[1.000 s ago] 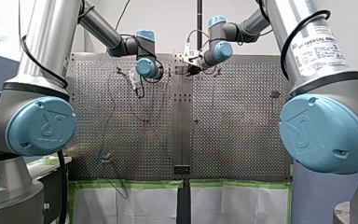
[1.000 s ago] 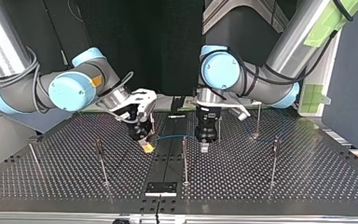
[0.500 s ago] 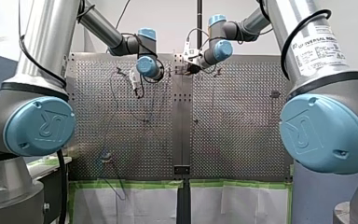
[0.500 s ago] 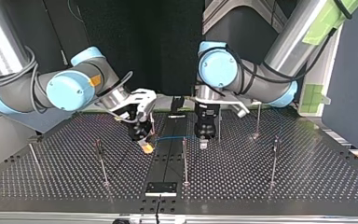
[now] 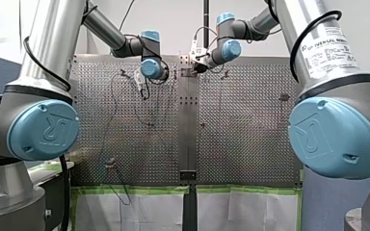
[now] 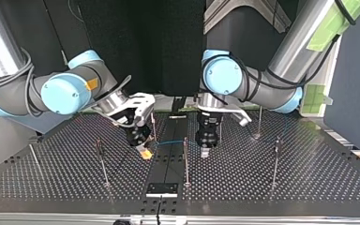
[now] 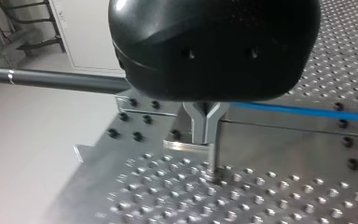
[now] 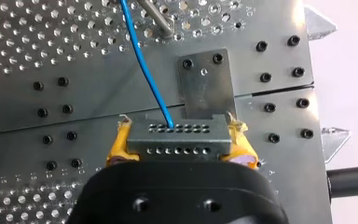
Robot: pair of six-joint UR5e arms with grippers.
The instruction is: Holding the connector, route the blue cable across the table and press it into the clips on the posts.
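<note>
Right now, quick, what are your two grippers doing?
Left gripper: jaws shut; whether they pinch the cable cannot be told.
Right gripper: jaws shut on the connector.

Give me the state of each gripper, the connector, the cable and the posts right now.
Right gripper: shut on the connector, yellow pads at its ends.
Connector: held, blue cable leaving one hole.
Blue cable: strung from the connector to my left gripper.
Left gripper: shut; grip on the cable hidden by its housing.
Posts: upright; whether any holds the cable, cannot tell.
</note>
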